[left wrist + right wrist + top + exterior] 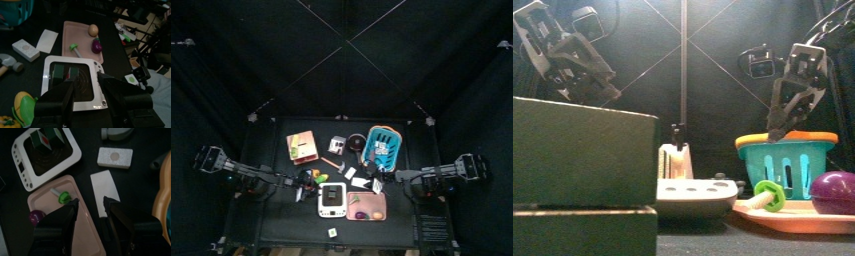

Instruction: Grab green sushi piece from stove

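The white stove has a black cooktop, and two green sushi pieces stand on it near one edge. From the right wrist one sushi piece shows a red centre on the stove. My left gripper hovers open well above the table at the stove's left side, beside the sushi pieces, with nothing between its jaws. Behind the pink tray, by the basket's front edge, my right gripper hangs open and empty. In the top view the stove lies at the table's front middle.
The pink tray holds a tan egg, a purple eggplant and a small green piece. A toy knife with a white blade and a white block lie nearby. A teal basket stands behind, a small green-sided sushi piece close to the front camera.
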Controlling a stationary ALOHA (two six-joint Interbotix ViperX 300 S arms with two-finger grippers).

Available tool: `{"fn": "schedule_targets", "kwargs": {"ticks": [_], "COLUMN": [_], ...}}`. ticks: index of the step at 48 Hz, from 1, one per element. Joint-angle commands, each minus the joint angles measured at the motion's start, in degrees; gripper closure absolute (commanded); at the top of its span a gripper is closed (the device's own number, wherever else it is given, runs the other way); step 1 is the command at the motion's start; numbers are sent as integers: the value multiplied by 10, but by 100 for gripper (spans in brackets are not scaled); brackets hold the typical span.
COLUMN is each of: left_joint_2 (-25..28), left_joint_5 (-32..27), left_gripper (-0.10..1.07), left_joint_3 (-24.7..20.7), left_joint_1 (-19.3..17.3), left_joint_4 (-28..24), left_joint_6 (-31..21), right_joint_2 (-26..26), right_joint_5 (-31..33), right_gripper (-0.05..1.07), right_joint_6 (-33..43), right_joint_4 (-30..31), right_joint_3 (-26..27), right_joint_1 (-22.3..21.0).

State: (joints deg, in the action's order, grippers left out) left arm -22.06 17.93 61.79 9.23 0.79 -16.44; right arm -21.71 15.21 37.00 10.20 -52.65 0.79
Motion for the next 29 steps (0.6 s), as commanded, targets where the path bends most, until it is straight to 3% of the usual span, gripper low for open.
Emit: {"fn": "schedule_targets", "kwargs": {"ticks": [1,13,29], "left_joint_2": [0,-1,0], "left_joint_5": [-18,-25,-27], "left_gripper": [20,20,20], "left_joint_3": [-17,-7,2], "left_joint_1": [3,3,3], "left_joint_4": [3,-37,-46], "left_joint_6": [2,1,0], "right_joint_2": [10,100,242], "right_joint_5": [-47,-142,-131], "right_gripper": [21,21,22], "right_joint_6": [-1,-5,-4], "right_joint_4": [18,99,195], "right_joint_3": [19,72,192], "right_joint_1": [2,10,15]}}
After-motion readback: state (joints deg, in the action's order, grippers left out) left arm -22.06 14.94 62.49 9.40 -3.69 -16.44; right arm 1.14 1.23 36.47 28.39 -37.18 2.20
